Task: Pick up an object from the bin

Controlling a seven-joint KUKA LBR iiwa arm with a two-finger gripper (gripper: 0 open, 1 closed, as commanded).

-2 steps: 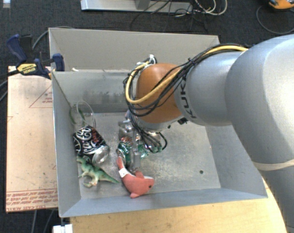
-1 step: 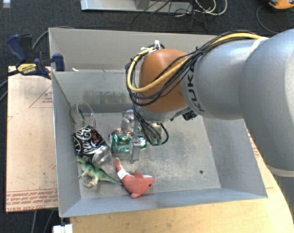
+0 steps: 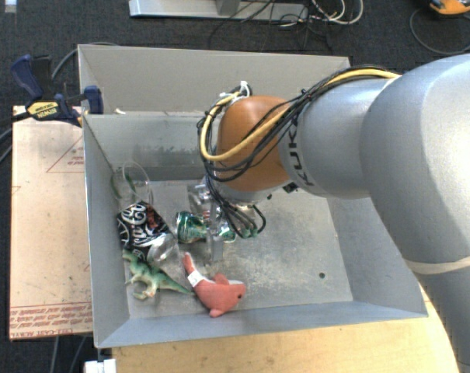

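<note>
In the camera view, the approach step is judged to be in hand. The end effector (image 3: 214,243) is seen low in the bin (image 3: 312,286), just beside a crushed green can (image 3: 189,225); a pink toy fish (image 3: 219,294) lies nearer. Whether it is open or closed cannot be told. Next, a closing on the can and a lift would be needed. The arm is stretched in from the right, wrist turned downward.

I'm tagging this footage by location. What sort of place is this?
Probably a robotics lab: a KUKA arm reaches into a grey metal bin holding a pink toy fish, with loose cables on dark carpet.
</note>
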